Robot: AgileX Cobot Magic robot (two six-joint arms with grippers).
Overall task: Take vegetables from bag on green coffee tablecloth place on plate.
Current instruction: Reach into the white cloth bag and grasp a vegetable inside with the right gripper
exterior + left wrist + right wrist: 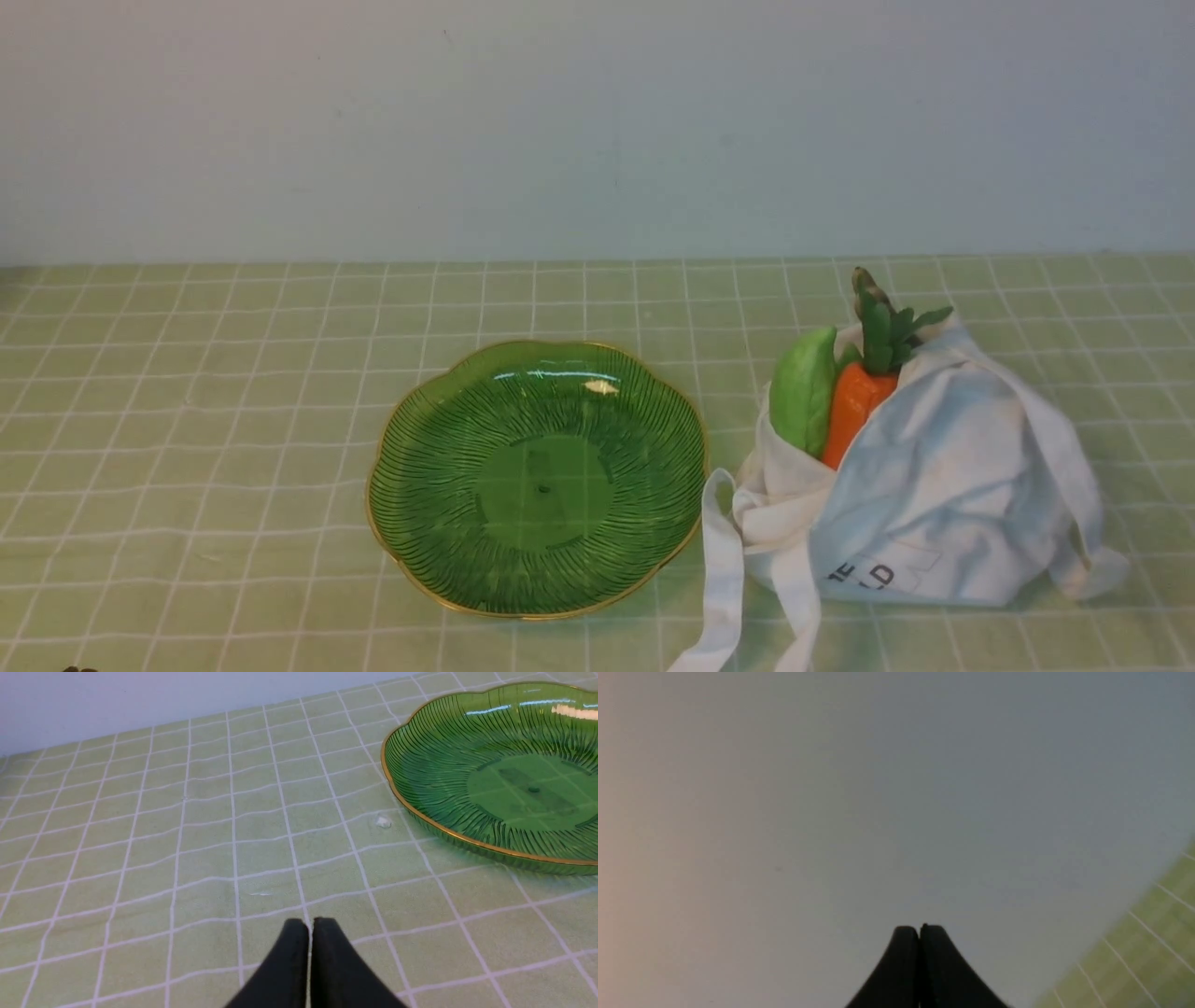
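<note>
Vegetables (854,411) wait in the bag (943,467), beyond the reach of either claw as things lie. The right claw (920,928) is closed on nothing, its tips together; the left claw (310,921) is also closed and bare.

Neither claw shows in the front view clearly enough to place it against the bag, so the exact line from claw to vegetables cannot be told. Since the bag sits on the robot's right, I judge the right arm nearer, and its claw would have to turn down to the bag's mouth and open first. The mouth faces the plate (544,490), just to the left. There the carrot (854,401) leans with its leaves (882,331) away from the robot and slightly right; the pale green one (805,392) lies beside it, its long axis much the same. A brownish tip (864,280) pokes out behind the leaves.

Only the front view shows bag and vegetables. The left wrist view adds the plate's raised side above the cloth (205,835); the right wrist view gives blurred wall (878,812) and a corner of cloth.
</note>
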